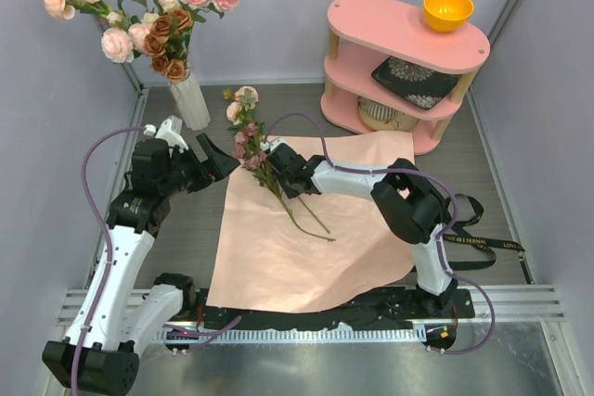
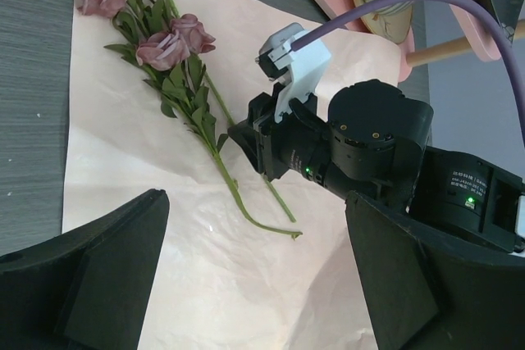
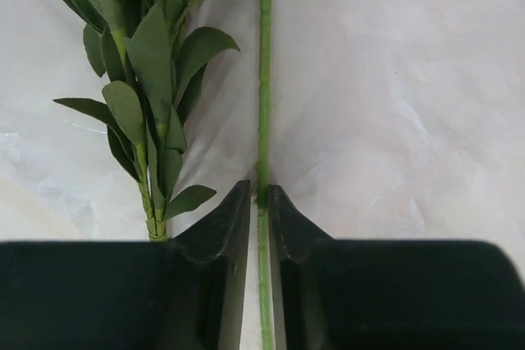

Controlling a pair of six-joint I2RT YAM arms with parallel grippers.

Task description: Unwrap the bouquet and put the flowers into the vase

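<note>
Grey panel walls close in a dark wood-grain table [image 1: 186, 222]; a large sheet of peach-pink wrapping paper [image 1: 306, 257] lies spread flat across its middle; a black printed ribbon [image 1: 475, 229] trails loose off the paper's right edge. At the back right stands a pink oval three-tier shelf [image 1: 399, 30] with a small orange bowl [image 1: 447, 9] on top.

The tall slim white ribbed vase [image 1: 191, 99] stands upright at the back left, just off the paper's corner; it holds a spray of pink, peach, cream and rust-brown roses [image 1: 158, 25]. A few mauve and pale pink long-stemmed roses [image 1: 251, 147] lie slantwise on the paper's upper left, heads toward the vase, stem ends toward the middle.

The right gripper [image 1: 278, 173] is low over these stems; its wrist view shows the black fingers [image 3: 217, 227] pinched narrow on one thin bare green stem [image 3: 264, 79], with a leafy stem [image 3: 152, 79] just beside the left finger and outside the grip.

The left gripper [image 1: 215, 157] hovers between the vase and the lying roses, spread wide and holding nothing.
</note>
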